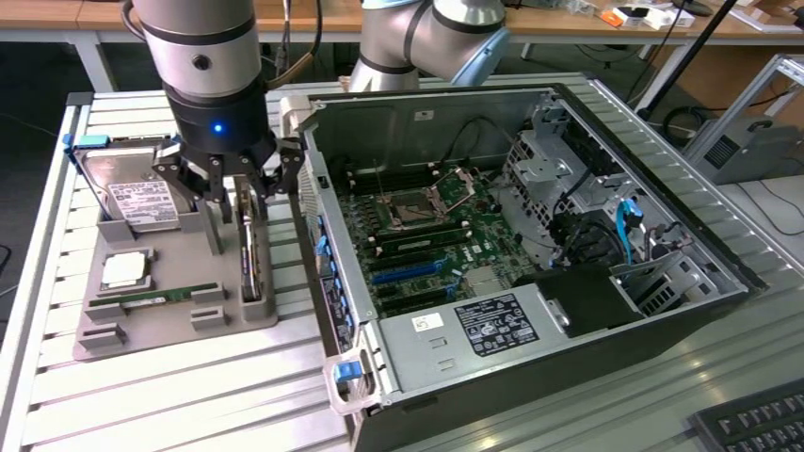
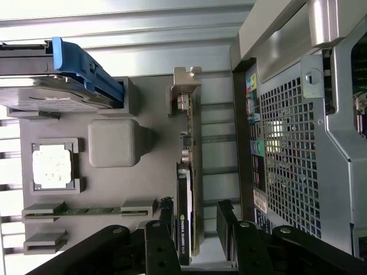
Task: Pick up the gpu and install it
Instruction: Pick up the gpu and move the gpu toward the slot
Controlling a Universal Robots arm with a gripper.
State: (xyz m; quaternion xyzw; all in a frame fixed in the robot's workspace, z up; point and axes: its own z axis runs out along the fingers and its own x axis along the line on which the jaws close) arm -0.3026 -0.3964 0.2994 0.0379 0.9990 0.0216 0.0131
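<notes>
On the slatted table (image 1: 188, 395) the upright gpu (image 2: 184, 195) is straddled by the spread gripper (image 2: 195, 209) and could be tipped if clamped off-centre.

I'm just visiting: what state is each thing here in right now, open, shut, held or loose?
Green graphics card with black cooler: standing on edge in the grey tray, not lifted.
Black two-fingered tool: open, one finger on each side of the card.
Dark metal computer case: side panel off, inside exposed.
Silver hard drive with white label: standing upright in the tray.
Narrow green memory stick: resting in its tray slot.
</notes>
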